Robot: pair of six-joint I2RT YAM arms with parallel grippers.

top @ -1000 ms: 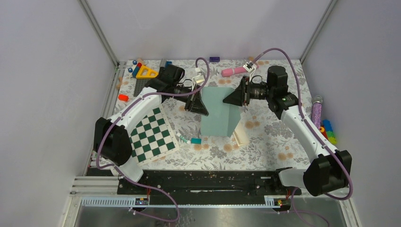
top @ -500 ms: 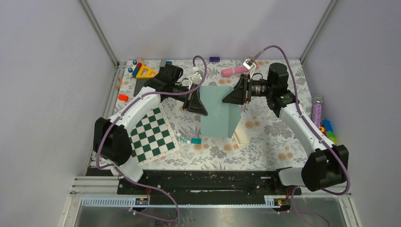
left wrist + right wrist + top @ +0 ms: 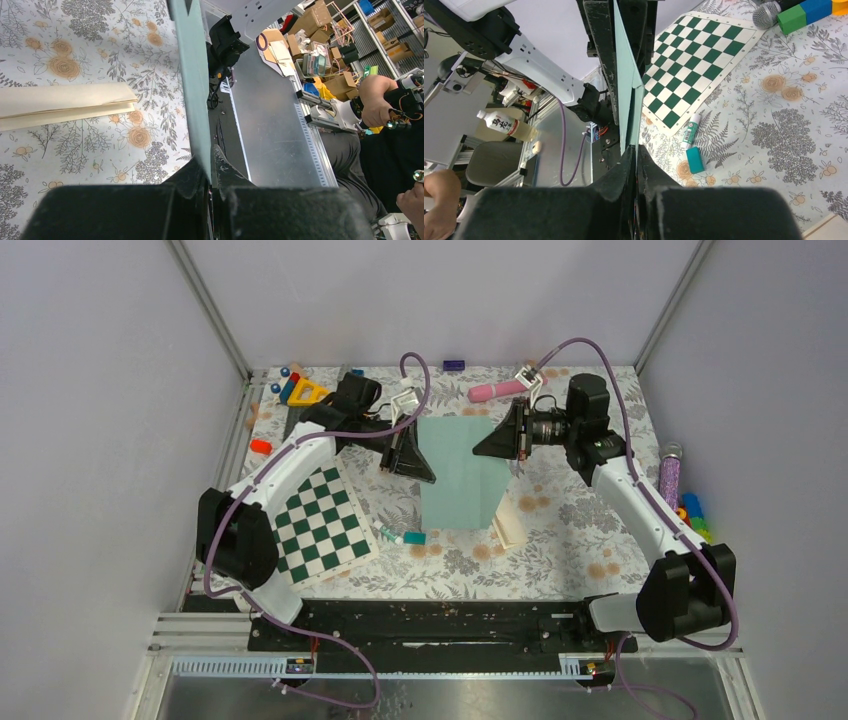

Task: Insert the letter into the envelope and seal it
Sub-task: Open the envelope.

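Top external view: the envelope [image 3: 460,475], a flat muted teal rectangle, sits over the middle of the table between the two grippers. A lengthwise fold line runs close to its right edge. Both wrist views see it edge-on, as a thin teal blade [image 3: 192,75] [image 3: 626,90] running away from the fingers.

The letter [image 3: 508,520] is outside the envelope. It is a cream sheet folded over on itself and lies flat on the floral cloth [image 3: 580,530], peeking out by the envelope's lower right corner. Its stacked layers show plainly in the left wrist view [image 3: 60,105].

The left gripper [image 3: 430,476] is pinched tight on the envelope's left edge, with the paper caught between its dark fingertips [image 3: 210,165]. The right gripper [image 3: 478,452] is likewise clamped on the upper right edge, its jaws closed to a slit around the sheet [image 3: 636,155].

Both arms reach forward from their bases and bend inward at the elbow, so the wrists point at each other across the envelope.

Left of it lie a green-and-white checkerboard [image 3: 320,525], a small teal block [image 3: 414,538] and a glue stick [image 3: 691,131].
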